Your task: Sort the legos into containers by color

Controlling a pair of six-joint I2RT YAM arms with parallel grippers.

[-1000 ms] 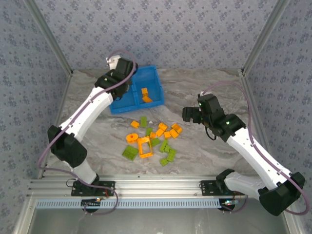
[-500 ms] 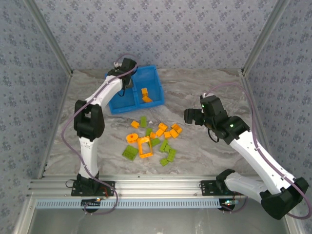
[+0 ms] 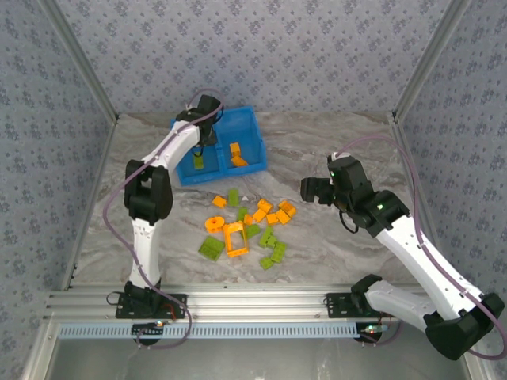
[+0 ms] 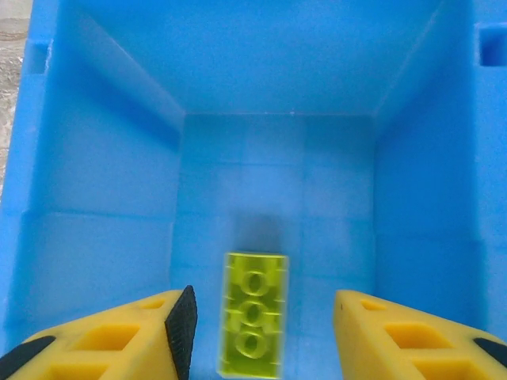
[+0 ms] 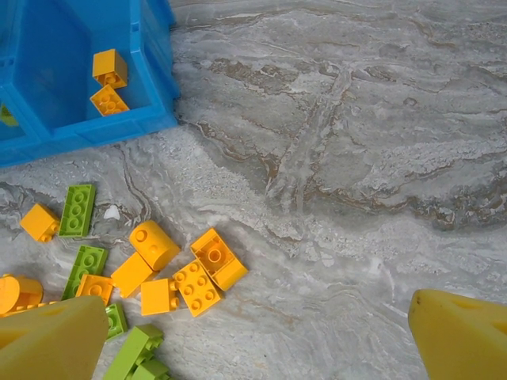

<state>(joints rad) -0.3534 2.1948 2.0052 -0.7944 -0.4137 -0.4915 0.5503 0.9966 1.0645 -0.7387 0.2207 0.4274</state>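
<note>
1 tray [image 3: 207, 175], 2 compts [image 4: 277, 182]; inside 1 grn lego [image 4: 253, 322], 2 orng legos [image 5: 109, 68]

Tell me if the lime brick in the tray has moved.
Yes. The lime brick now lies on the blue tray's left compartment floor, bare half a second ago, under the open left tool.

text: none readable | labels: none | brands: none | numbers: none | signs: none
</note>
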